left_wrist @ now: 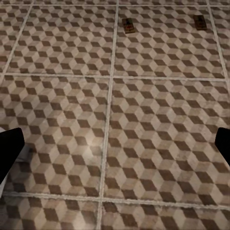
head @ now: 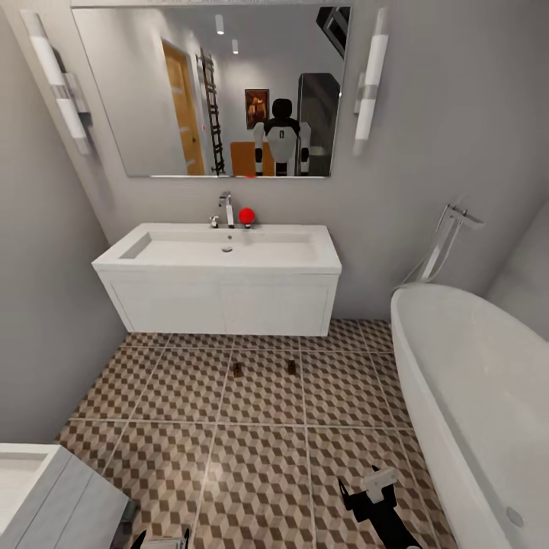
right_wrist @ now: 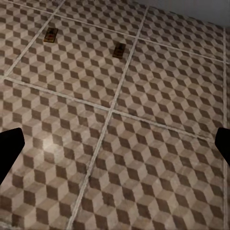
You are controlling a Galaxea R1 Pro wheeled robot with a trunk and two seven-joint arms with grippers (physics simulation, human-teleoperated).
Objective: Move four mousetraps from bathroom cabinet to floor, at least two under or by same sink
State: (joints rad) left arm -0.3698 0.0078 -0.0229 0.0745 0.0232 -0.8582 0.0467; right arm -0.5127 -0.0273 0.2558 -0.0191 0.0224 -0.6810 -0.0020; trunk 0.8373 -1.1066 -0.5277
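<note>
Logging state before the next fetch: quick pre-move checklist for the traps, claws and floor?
1. Two mousetraps on the bathroom floor: ok, left mousetrap and right mousetrap lie flat on the tiles.
2. Both next to the sink: ok, they sit just in front of its vanity box, apart from each other.
3. Four traps placed: not ok, two show on the floor.
4. Left claw free: ok, fingers spread wide, nothing between them.
5. Right claw free: ok, open over bare tile.
6. Bathtub clearance on the right arm's side: ok, a gap shows between arm and tub.
</note>
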